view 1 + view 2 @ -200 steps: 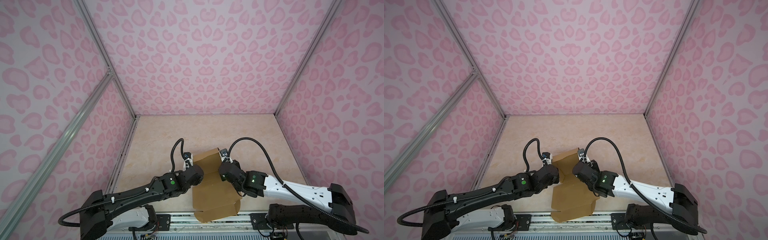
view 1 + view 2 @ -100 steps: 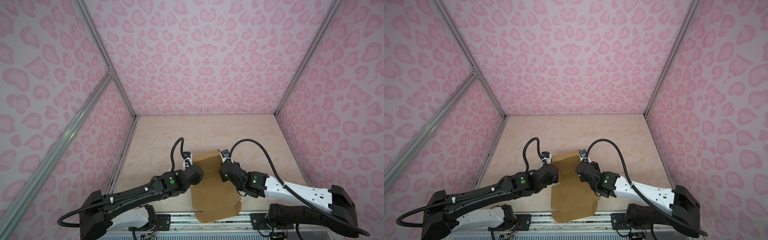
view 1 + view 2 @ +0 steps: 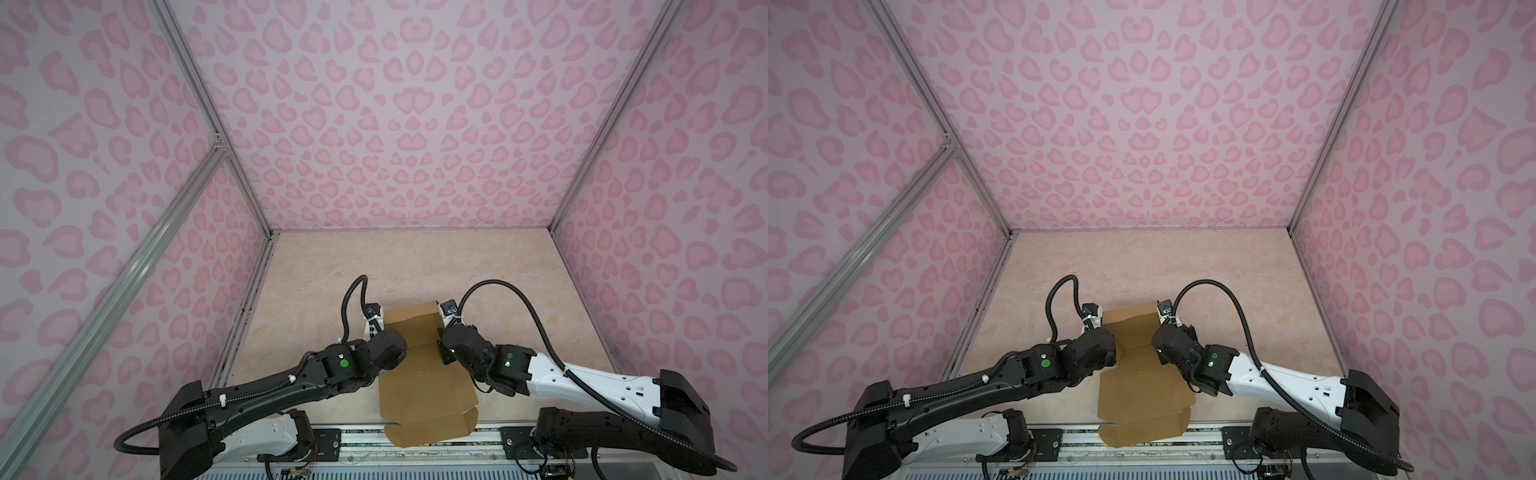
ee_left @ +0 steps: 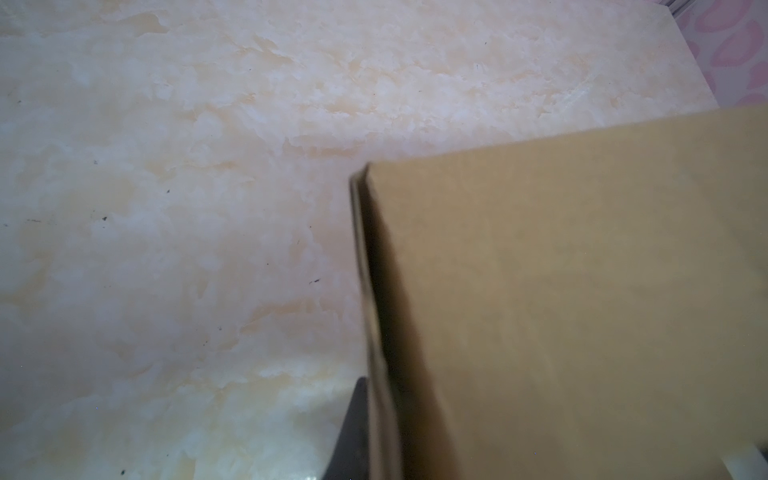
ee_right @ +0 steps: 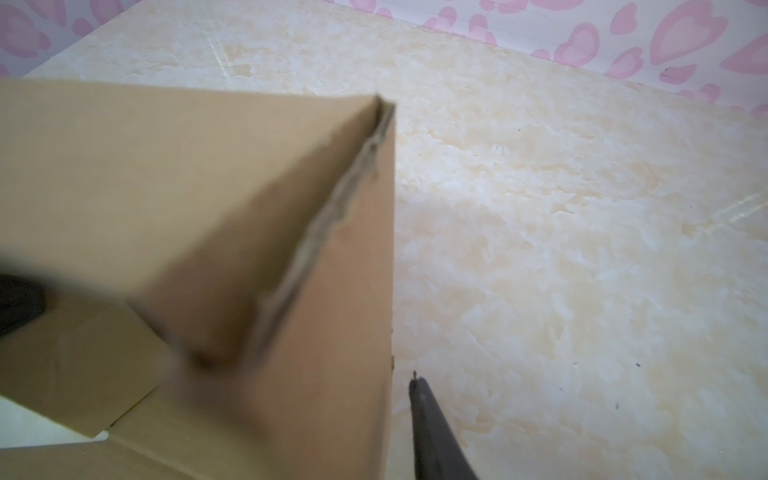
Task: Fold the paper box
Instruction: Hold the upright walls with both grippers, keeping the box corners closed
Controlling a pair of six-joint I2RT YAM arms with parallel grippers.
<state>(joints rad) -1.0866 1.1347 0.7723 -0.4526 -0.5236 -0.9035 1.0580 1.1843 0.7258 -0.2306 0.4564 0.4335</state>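
The paper box (image 3: 419,386) (image 3: 1142,395) is plain brown cardboard lying near the table's front in both top views. Its far part is folded up into walls, and its near flap hangs over the front rail. My left gripper (image 3: 392,345) (image 3: 1115,351) is shut on the left wall. In the left wrist view one dark finger (image 4: 351,432) presses that wall (image 4: 561,291), and the other finger is hidden behind it. My right gripper (image 3: 442,345) (image 3: 1156,349) is open astride the right wall (image 5: 332,332). Its visible finger (image 5: 432,436) stands a small gap off the cardboard.
The marbled beige table (image 3: 332,270) is bounded by pink heart-patterned walls (image 3: 395,124) at the back and on both sides. An aluminium rail (image 3: 357,440) runs along the front edge under the box's flap. Both arms reach in from the front corners.
My right gripper's jaws have parted and let go of the box's right wall. The raised far part of the box has settled more level. My left gripper has kept its hold.
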